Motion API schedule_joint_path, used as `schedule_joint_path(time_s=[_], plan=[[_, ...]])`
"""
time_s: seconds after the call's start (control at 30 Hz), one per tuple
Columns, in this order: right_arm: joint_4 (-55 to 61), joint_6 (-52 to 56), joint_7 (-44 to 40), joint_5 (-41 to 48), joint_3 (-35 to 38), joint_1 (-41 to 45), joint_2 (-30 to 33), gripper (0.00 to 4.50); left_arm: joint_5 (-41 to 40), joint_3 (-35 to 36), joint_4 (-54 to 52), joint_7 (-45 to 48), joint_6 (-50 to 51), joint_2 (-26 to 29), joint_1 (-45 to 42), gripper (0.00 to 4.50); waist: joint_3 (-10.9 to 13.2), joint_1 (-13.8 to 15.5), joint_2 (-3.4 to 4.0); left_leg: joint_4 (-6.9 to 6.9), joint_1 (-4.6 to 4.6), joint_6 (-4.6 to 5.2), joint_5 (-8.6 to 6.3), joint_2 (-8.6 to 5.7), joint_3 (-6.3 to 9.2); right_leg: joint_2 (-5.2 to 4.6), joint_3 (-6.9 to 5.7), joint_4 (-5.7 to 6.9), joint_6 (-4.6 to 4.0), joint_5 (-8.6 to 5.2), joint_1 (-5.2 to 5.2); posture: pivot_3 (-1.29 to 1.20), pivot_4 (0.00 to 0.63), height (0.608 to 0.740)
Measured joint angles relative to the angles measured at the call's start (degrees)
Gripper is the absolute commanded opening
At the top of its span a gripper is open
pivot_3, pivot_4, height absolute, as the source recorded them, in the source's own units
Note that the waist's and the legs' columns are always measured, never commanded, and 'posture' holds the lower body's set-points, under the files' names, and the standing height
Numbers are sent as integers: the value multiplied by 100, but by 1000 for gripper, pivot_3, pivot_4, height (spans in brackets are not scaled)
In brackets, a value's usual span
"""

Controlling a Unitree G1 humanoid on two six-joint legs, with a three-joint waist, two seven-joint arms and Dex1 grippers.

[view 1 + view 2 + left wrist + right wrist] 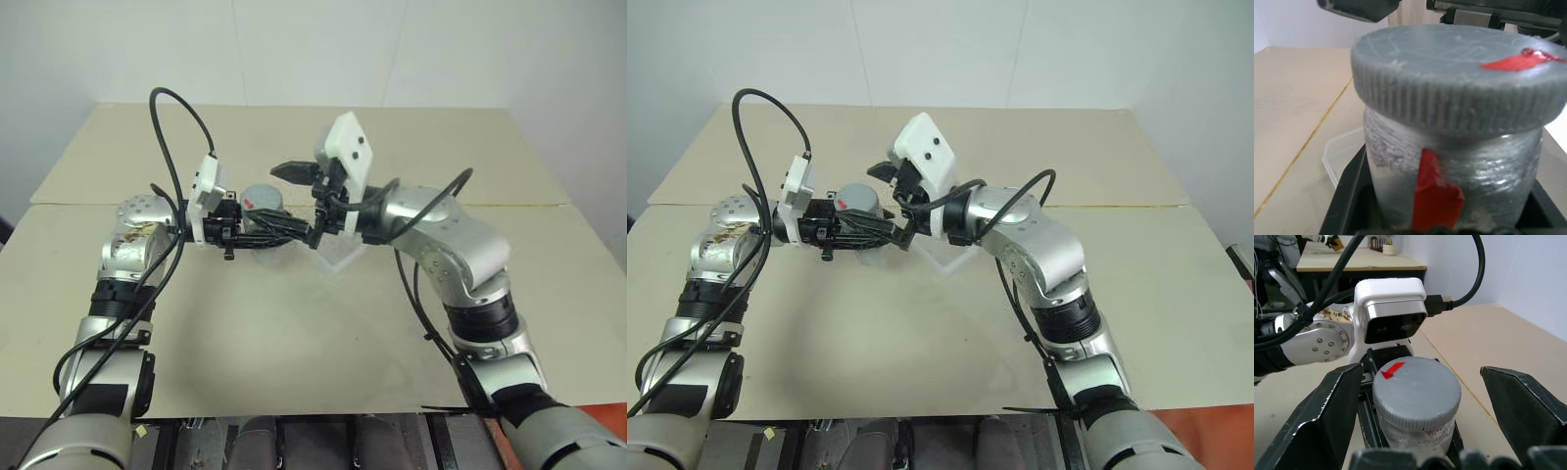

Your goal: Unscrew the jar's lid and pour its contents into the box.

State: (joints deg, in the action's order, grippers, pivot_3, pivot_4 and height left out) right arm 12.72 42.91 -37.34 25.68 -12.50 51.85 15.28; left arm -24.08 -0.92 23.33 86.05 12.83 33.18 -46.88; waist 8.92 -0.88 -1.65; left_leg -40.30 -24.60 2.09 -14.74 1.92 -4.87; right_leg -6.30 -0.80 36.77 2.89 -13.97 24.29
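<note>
My left gripper (281, 231) is shut on the small silvery-grey jar (1469, 166) and holds it upright above the table, gripping its body below the cap. A strip of red tape runs down the jar's side. The round grey lid (1418, 384) sits on the jar, with a red mark on top. My right gripper (1420, 374) is open, one finger on each side of the lid and apart from it. The clear plastic box (339, 257) lies on the table just below and to the right of the jar. The contents are hidden inside the jar.
The beige table (294, 343) has a seam line across its middle, and its far edge meets a white wall. Black cables (176, 127) loop above both forearms. The white camera housing (1391, 308) of my left wrist stands to the left of the jar.
</note>
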Motion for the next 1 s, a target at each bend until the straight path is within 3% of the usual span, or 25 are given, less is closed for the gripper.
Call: schedule_joint_path(time_s=[0.3, 0.4, 0.5, 0.53, 1.0], plan=[[-287, -11, -17, -187, -58, 86, -268, 4466, -3, 0, -18, 6, 4, 28, 1, 1925, 0, -8, 0, 1, 0, -1, 1, 0, 0, 0, 0, 0, 0, 0, 1, 0, 150, 740], [-375, -12, -35, -193, -59, 109, -315, 3922, -3, 0, -25, 7, 5, 44, 6, 1925, 0, -8, 0, 0, 0, -1, 1, 0, 0, 0, 0, 0, 0, 0, 1, 0, 150, 740], [-428, -22, -97, -197, -69, 123, -380, 2862, -10, 8, -34, -2, 10, 57, 7, 1925, 0, -11, 0, 1, 0, -1, 1, 0, 0, 0, 0, 0, 0, 0, 1, 0, 150, 740], [-432, -22, -99, -200, -69, 124, -402, 2770, -10, 10, -37, -4, 15, 72, 8, 1925, 0, -13, 0, 1, 0, -1, 1, 0, 1, 0, 0, 0, 0, 0, 1, 0, 150, 740], [-436, 96, -171, 14, -53, 350, -240, 2769, -176, 86, -297, -14, 244, 122, 101, 1925, 0, -14, 0, 2, 0, -2, 1, 1, 1, 0, -1, 0, 0, 0, 2, 0, 150, 740]])
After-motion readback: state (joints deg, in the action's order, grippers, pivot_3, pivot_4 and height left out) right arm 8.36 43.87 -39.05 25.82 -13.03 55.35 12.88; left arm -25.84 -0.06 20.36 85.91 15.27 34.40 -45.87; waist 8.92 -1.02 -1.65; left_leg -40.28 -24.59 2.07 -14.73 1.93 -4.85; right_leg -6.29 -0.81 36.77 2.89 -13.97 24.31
